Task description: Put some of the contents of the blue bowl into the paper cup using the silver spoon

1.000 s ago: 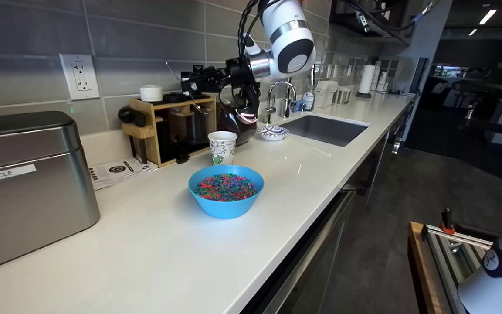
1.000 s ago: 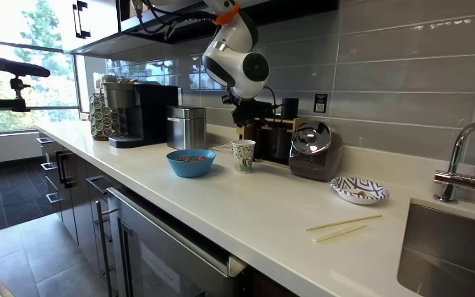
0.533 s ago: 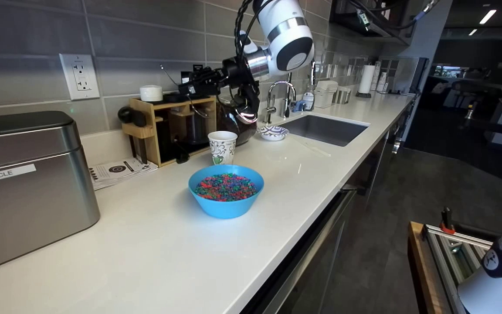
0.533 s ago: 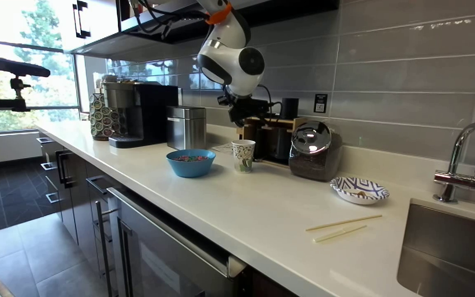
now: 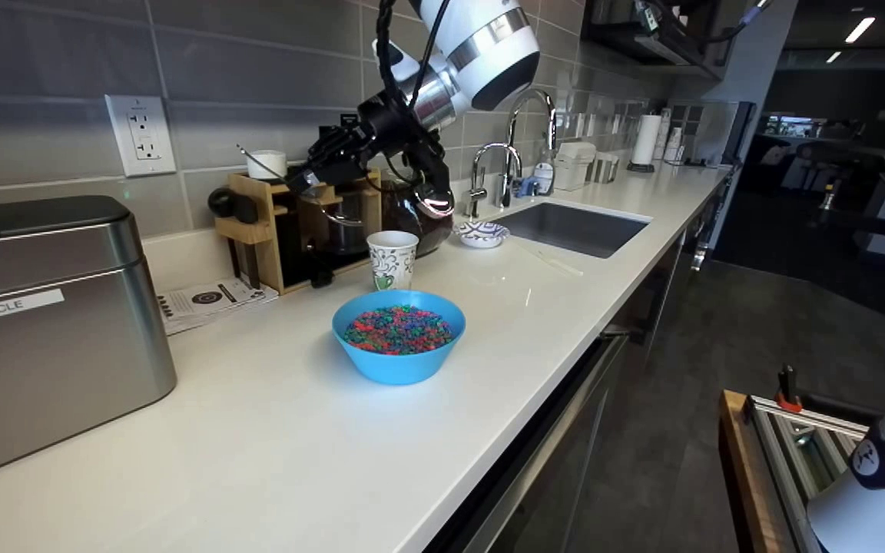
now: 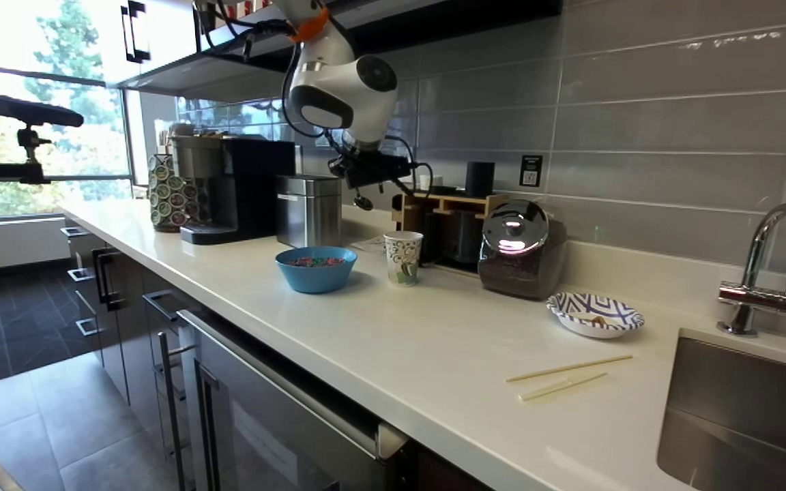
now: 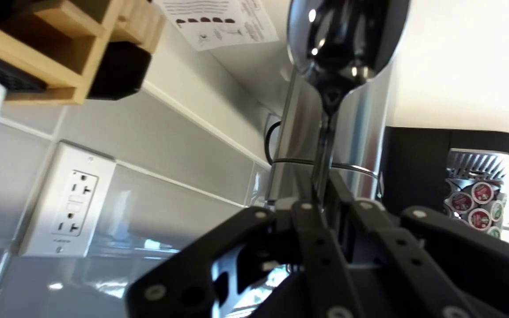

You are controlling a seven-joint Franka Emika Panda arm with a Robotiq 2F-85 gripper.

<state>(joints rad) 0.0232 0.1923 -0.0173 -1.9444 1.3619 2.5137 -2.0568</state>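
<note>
While the blue bowl (image 5: 399, 369) is standing between the front and back edges of the bench (image 5: 258, 461), a loose heap of multicoloured pieces (image 5: 396, 330) is lying inside it, below the rim. Nearer the back edge, just beside the bowl but apart from it, the paper cup (image 6: 403, 259) is standing upright, its inner floor hiding from both exterior views. Near that same edge a jar (image 6: 521, 273) is holding something dark, and by the sink (image 6: 741, 382) a patterned dish (image 6: 591, 304) is bearing something small and brownish. Above the bench the gripper (image 7: 323, 194) is pinching the handle (image 5: 262, 163) of the silver spoon (image 7: 343, 53) between its jaws, and the spoon is hanging in the air, clear of bowl and cup. Its long axis is slanting: the handle's free end is pointing upward, while the scoop (image 6: 363, 203) is pointing down toward the bench.
</note>
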